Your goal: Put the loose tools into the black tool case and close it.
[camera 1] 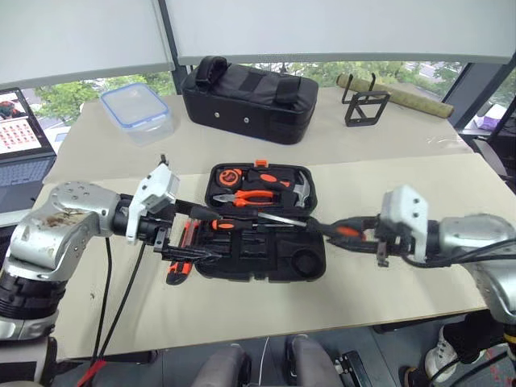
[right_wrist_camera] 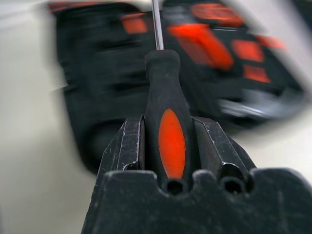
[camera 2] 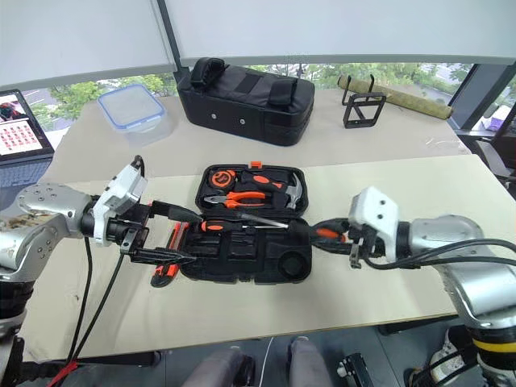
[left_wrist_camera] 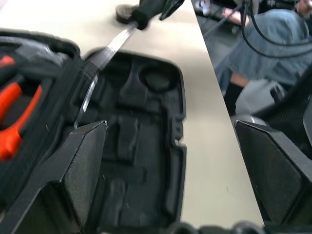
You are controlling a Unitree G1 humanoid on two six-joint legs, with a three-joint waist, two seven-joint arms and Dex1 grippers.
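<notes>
The black tool case (camera 1: pixel 310 262) lies open mid-table, with orange-handled pliers, a hammer and a tape measure in its far half. My right gripper (right_wrist_camera: pixel 170 131) is shut on a black-and-orange screwdriver (camera 1: pixel 332 227). It holds the screwdriver at the case's right edge, and the steel shaft (left_wrist_camera: pixel 108 48) reaches left over the moulded slots. Over the case's left edge, my left gripper (camera 1: pixel 192 234) stands open with nothing between its fingers (left_wrist_camera: pixel 83 165). An orange-and-black utility knife (camera 1: pixel 178 271) lies on the table just left of the case.
At the back of the table are a large black fabric bag (camera 1: pixel 248 89), a clear lidded box with a blue rim (camera 1: pixel 137 111), a black wire stand (camera 1: pixel 364 106) and a rolled mat (camera 1: pixel 407 97). A laptop (camera 1: pixel 20 133) sits at the far left.
</notes>
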